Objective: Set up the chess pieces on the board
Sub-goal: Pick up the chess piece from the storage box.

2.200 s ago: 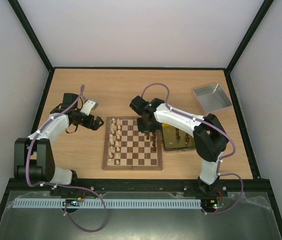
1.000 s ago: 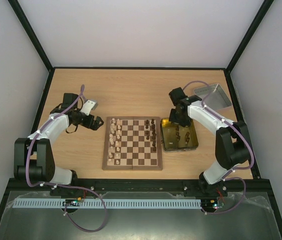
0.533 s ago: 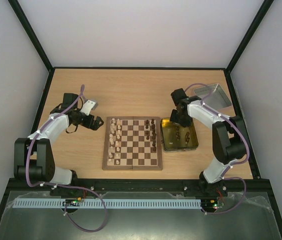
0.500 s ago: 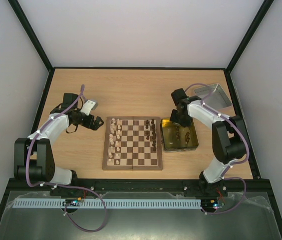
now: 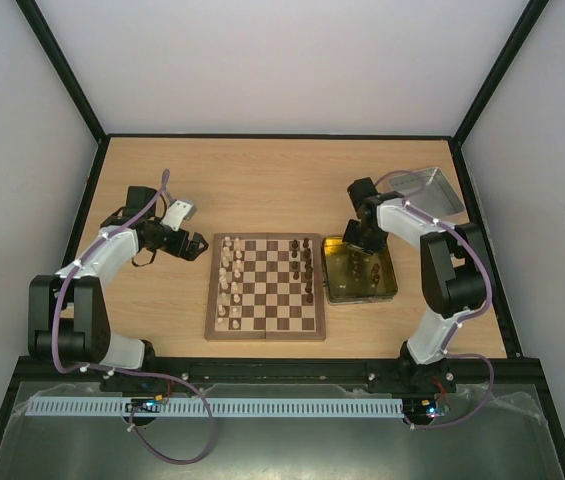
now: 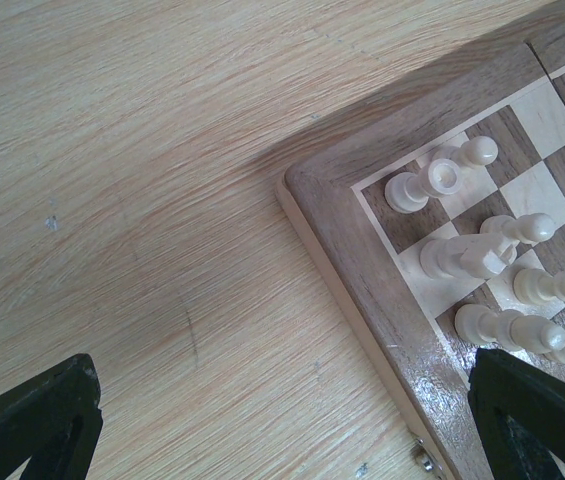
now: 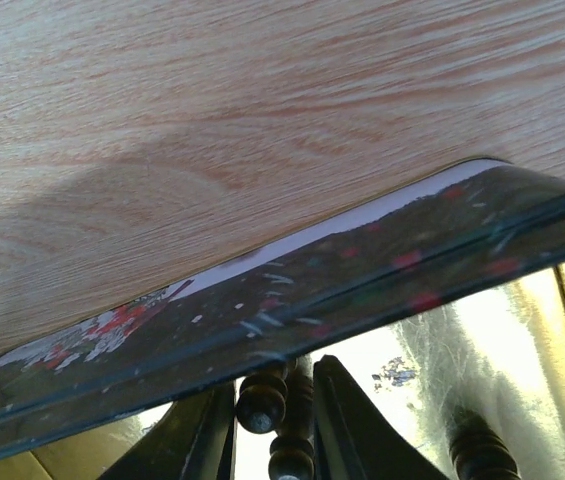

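The board (image 5: 213, 300) lies mid-table, with cream chess pieces (image 5: 230, 284) along its left columns and dark chess pieces (image 5: 307, 266) on its right side. My right gripper (image 5: 363, 240) reaches down into the gold tin (image 5: 333, 294) right of the board. In the right wrist view the gripper (image 7: 272, 387) is closing on a dark chess piece (image 7: 262, 402) just inside the tin's wall (image 7: 342, 290). My left gripper (image 5: 194, 245) hovers open off the board's far left corner. The left wrist view shows the gripper (image 6: 280, 365) over bare table, beside the board's border (image 6: 362, 270) and cream pieces (image 6: 462, 258).
More dark pieces stand in the tin (image 5: 368, 270); one (image 7: 477, 452) is right of my fingers. A silver tray (image 5: 424, 193) sits at the back right. Black frame rails bound the table.
My right arm swung from the board's right side over to the tin and dipped into it. The left arm stayed still.
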Tool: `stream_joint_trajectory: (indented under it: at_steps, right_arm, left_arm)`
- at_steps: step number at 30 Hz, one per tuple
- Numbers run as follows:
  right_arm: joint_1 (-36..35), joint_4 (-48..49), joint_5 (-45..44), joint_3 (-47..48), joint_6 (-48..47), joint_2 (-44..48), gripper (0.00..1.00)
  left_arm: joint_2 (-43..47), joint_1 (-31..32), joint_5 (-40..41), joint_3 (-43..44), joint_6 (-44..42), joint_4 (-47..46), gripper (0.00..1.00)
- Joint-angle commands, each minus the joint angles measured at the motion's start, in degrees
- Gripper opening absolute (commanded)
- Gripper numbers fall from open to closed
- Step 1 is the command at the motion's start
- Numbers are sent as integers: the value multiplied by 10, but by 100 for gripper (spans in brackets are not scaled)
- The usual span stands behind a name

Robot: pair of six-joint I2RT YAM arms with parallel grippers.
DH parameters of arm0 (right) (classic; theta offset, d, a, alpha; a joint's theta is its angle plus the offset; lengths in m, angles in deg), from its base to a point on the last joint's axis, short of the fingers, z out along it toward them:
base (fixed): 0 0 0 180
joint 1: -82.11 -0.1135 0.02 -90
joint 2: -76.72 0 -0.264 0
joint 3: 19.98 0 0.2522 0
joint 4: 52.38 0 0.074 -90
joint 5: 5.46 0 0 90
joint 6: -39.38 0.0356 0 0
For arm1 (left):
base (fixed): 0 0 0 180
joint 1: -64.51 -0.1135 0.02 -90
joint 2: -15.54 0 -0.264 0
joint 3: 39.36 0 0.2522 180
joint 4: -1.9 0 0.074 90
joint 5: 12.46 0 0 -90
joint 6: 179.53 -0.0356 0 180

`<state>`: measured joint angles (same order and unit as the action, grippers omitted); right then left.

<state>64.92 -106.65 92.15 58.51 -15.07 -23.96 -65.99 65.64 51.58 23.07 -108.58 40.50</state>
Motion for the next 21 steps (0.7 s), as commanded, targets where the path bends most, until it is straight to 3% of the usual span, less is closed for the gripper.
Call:
stream_joint_trajectory:
  at_steps: [1,21]
  right_arm:
    - [3,1,-2,6,5,-10,19]
    - [3,-31,-30,11,4,25,7]
  left_arm:
    - [-7,4,-10,-4,-5,4,100]
    - [-9,4,-9,-4,-5,3,100]
